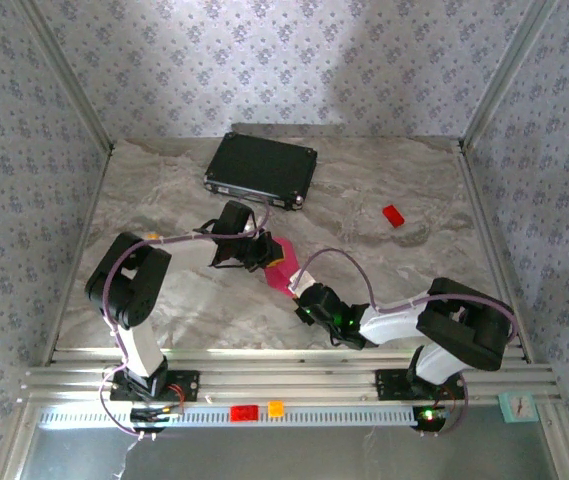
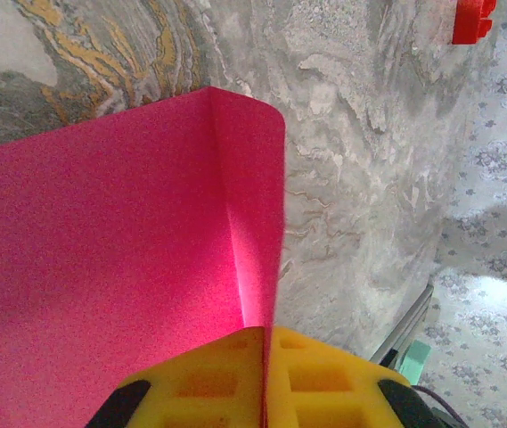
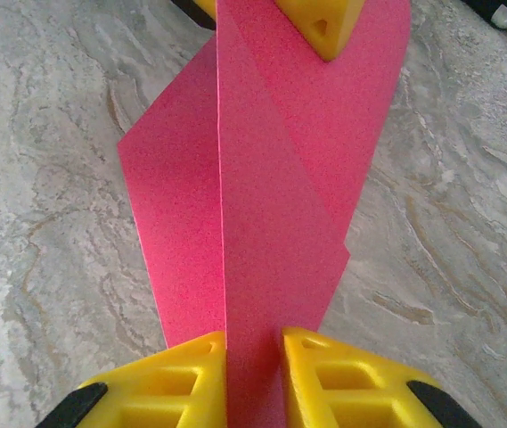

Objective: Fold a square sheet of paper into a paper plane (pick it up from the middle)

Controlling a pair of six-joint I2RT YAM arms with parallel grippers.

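Magenta square sheet of paper, edges cut off, is clamped in the left hand; the right hand is part open around it.

Marble table: black case, red block

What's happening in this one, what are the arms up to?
Both arms are handling the square sheet of paper near the middle of the table. The left hand is shut on one end, and the right hand is part open around the opposite end. The sheet is partly folded, with a raised crease. A black case and red block lie apart.
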